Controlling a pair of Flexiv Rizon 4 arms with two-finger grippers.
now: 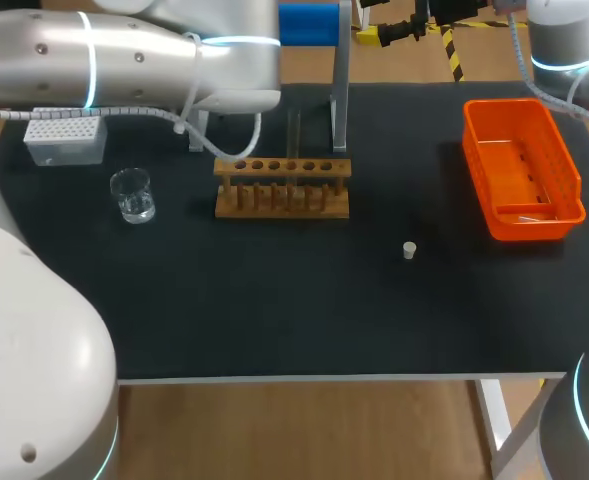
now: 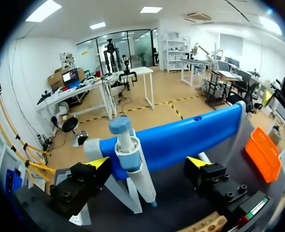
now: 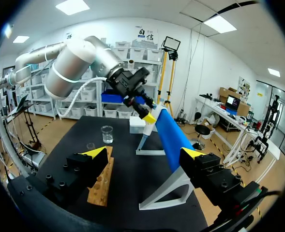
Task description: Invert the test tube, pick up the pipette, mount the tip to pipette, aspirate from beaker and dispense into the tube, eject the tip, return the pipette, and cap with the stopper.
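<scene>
Pipette return step: left gripper [image 2: 147, 162] apart, straddling the pipette [image 2: 126, 150]. Next I back away, still open. My right gripper [image 3: 143, 153] is also apart.

Left arm [image 1: 94, 60], upper left of the frame: a thick silver tube with small dark screws, a glowing pale-blue ring and a white ribbed cable [image 1: 154, 114]. Right arm [image 1: 564, 40], upper right: grey, with the same ring. Each wrist carries black, blocky, screw-studded fingers [image 2: 82, 186] with yellow tips.
</scene>
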